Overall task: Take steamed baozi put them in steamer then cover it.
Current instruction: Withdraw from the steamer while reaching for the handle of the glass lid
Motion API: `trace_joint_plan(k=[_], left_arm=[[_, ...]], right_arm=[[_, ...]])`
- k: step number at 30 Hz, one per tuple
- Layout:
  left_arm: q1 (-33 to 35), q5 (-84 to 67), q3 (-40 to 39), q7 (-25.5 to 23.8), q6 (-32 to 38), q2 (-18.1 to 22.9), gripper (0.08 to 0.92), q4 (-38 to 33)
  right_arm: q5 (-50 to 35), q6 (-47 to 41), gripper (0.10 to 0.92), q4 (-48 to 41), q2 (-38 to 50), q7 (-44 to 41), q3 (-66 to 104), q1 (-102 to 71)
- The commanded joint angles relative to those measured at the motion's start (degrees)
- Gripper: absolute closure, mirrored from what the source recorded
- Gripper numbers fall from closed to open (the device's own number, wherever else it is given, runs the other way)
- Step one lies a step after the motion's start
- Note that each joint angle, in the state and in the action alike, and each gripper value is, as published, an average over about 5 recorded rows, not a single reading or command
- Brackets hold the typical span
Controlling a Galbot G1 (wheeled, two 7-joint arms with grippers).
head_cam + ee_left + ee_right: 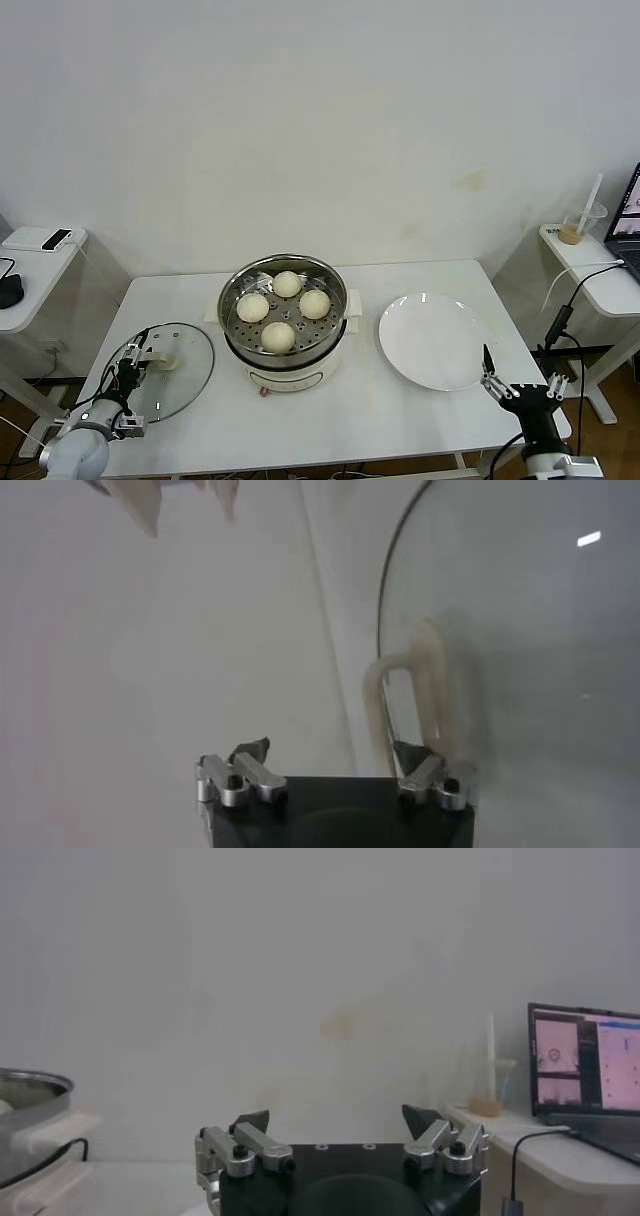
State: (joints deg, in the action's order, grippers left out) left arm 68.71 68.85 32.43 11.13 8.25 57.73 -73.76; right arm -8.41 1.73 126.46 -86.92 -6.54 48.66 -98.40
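Head view, item one: steamed baozi (283, 308), four cream-white buns, all seated on the perforated tray inside the steamer (287, 352), which stands at the table's middle on its white base; loading therefore looks complete, covering remains; item two: cover (188, 368), clear glass with metal rim, lying flat on the table (330, 425) to the steamer's left, just beside it, its cream bar handle (165, 361) standing up so that it can be pinched from above; item three: left gripper (128, 368), low over the cover with its fingers spread either side of the handle, one fingertip (410, 755) against the bar in the left wrist view, not yet pinching it; placed thus, presumably, to lift the cover across; item four: white plate (432, 340), bare, right of the steamer; item five: right gripper (489, 375), idle at the table's near right edge, jaws spread wide, holding nothing.
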Motion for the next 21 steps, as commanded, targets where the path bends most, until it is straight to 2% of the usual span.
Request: trace_joint_plan(k=[1, 16, 19, 21], left_arm=[[-0.41, -0.51, 0.25, 0.88, 0.52, 0.89, 0.363, 1.98], [0.36, -1.84, 1.3, 4.88, 2.5, 3.12, 0.793, 1.71], [1.22, -2.94, 1.79, 6.33, 2.31, 3.7, 0.846, 0.16], [1.92, -3.94, 2.32, 7.62, 2.13, 4.18, 0.852, -1.29]], right_arm=[[0.21, -0.03, 0.203, 0.37, 0.0, -0.01, -0.02, -0.1], [-0.11, -0.14, 0.203, 0.51, 0.86, 0.04, -0.18, -0.08], [-0.11, -0.14, 0.203, 0.41, 1.12, 0.03, -0.19, 0.09], [-0.08, -0.19, 0.203, 0.36, 1.25, 0.03, -0.19, 0.25]])
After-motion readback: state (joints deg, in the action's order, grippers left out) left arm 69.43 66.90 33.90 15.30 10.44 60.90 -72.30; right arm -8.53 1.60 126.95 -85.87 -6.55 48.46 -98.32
